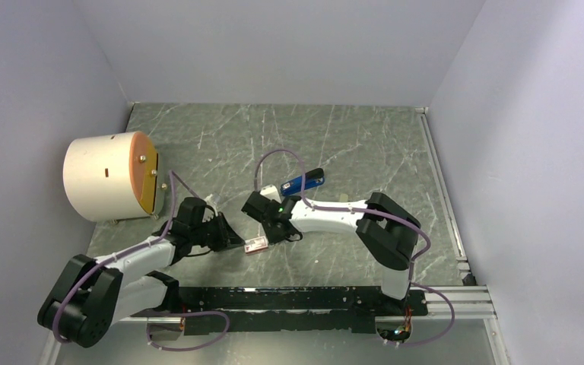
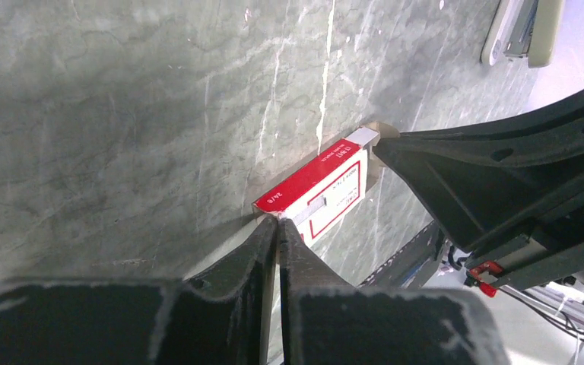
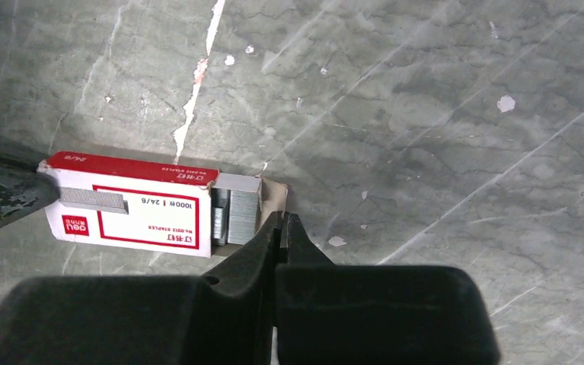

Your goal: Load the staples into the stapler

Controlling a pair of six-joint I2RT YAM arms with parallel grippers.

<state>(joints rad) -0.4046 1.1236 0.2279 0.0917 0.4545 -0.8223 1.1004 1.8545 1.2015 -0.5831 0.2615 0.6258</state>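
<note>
The staples [image 3: 235, 216] sit as a ribbed grey block in a cardboard tray [image 3: 272, 192] that is slid partway out of the 3 o'clock end of a red box [image 3: 132, 202] with a white label, seen from the right wrist. The box lies flat on the bench [image 1: 350, 137]. The right jaws are closed to a hairline slit. Their fingertips [image 3: 271, 228] are right at the tray's outer end wall, at about 4 o'clock from the staples and just beside them. Whether they pinch that thin cardboard wall I cannot tell. From the left wrist, the left jaws are likewise drawn together with almost no gap. Their fingertips [image 2: 268, 232] meet the opposite end of the box at its near corner and touch it, without the box between them. The two arms thus flank the box end to end. In the top view the stapler [image 1: 305, 182], blue with a black tip, lies on the bench at about 1 o'clock from the box, apart from both jaws. A pale beige bar [image 2: 544, 30] shows at 2 o'clock in the left wrist view. A large white drum [image 1: 100, 177] stands at 10 o'clock from the box.
</note>
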